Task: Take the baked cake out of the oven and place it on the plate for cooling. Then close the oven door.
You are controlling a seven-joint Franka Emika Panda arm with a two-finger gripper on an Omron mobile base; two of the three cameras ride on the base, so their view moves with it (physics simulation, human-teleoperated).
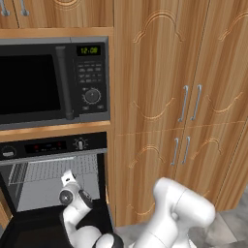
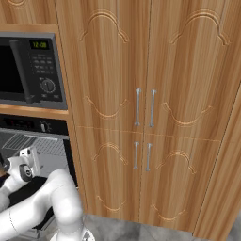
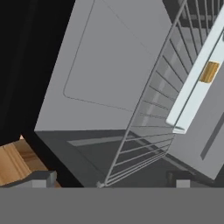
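The oven sits under the microwave, and its grey cavity stands exposed. The oven door hangs folded down in front of it as a black panel. A wire rack spans the cavity. In the hand view the rack runs diagonally and carries a pale flat plate with a small golden-brown block on it, apparently the cake. My gripper is open at the cavity mouth, above the lowered door, with nothing between its fingers. The plate is in view.
The black microwave with keypad and green clock hangs right above the oven. Tall wooden cabinet doors with silver handles fill the wall to the right. My white arm bends up from the lower right, over the grey floor.
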